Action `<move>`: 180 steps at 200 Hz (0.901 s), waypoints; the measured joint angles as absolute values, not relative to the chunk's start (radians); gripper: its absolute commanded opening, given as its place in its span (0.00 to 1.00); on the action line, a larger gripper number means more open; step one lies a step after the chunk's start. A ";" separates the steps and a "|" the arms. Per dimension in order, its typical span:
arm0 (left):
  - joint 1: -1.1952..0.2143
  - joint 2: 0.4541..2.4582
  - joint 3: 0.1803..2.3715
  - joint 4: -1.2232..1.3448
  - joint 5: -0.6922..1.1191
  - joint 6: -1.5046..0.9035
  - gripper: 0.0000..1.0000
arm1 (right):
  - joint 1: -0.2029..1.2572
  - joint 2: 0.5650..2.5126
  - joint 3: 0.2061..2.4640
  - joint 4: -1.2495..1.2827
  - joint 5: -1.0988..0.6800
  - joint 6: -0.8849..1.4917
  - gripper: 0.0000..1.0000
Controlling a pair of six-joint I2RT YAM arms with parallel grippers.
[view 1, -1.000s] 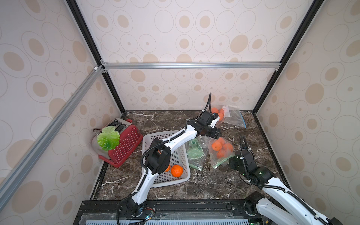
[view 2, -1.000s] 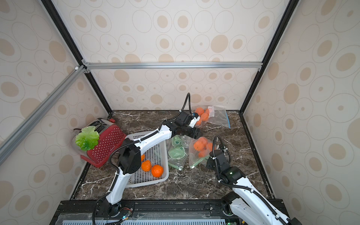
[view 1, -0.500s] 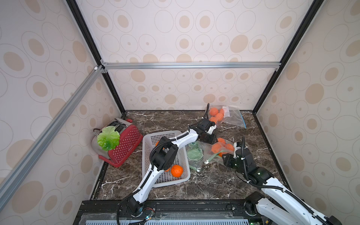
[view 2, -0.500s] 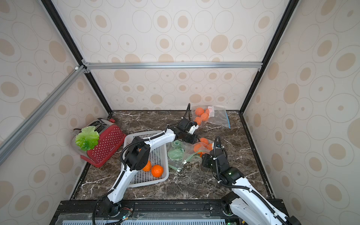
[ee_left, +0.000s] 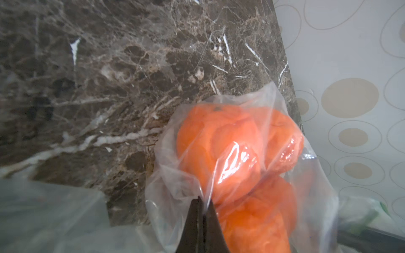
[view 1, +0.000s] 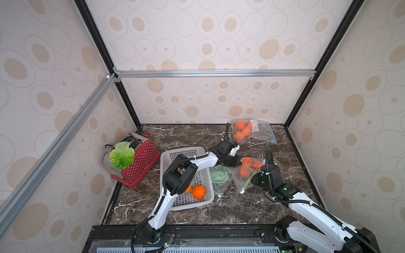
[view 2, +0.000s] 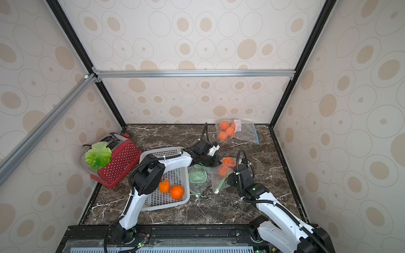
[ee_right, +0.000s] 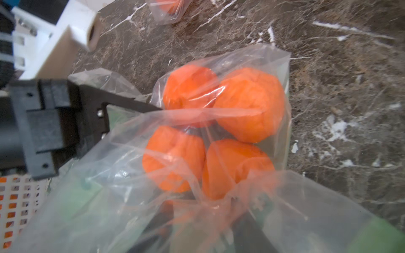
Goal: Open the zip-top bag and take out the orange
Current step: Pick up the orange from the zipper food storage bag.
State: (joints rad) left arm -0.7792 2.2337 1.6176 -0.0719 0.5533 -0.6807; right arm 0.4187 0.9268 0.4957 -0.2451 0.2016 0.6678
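The left gripper (ee_left: 202, 205) clamped the zip-top bag (ee_left: 171, 181) beside oranges (ee_left: 219, 142); the right gripper (view 1: 254, 178) was unclear; bare marble tabletop (ee_left: 109, 87) lay beyond.

I see toaster (view 1: 142, 162) left of centre in top view, leaf (view 1: 121, 155) on it. Basket (view 1: 183, 149) right of toaster, loose oranges (view 1: 199, 192) inside. Bagged dish (view 1: 219, 177) just right of basket, zip-top bag (view 1: 238, 184) beyond, bagged oranges (view 1: 245, 171) in it. Second bag (view 1: 263, 133) upper right, by back wall (view 1: 208, 103).

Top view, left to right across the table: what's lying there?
red toaster → white basket → clear bag with a green item → near zip-top bag of oranges
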 measured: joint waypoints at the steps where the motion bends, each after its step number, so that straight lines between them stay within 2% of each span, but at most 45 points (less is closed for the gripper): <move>1: -0.779 2.233 1.616 -0.071 0.554 -0.682 0.00 | 0.414 0.927 0.496 -0.245 0.201 0.668 0.46; 49: -0.817 2.159 1.561 -0.023 0.574 -0.725 0.00 | 0.290 0.922 0.531 -0.253 0.108 0.609 0.45; 83: -0.823 2.143 1.561 -0.023 0.570 -0.726 0.00 | 0.288 0.882 0.538 -0.300 -0.032 0.552 0.37; 103: -0.824 2.145 1.562 -0.025 0.564 -0.726 0.00 | 0.287 0.865 0.538 -0.323 -0.132 0.540 0.35; 180: -0.823 2.163 1.562 -0.041 0.511 -0.718 0.00 | 0.287 0.978 0.579 -0.372 -0.408 0.525 0.37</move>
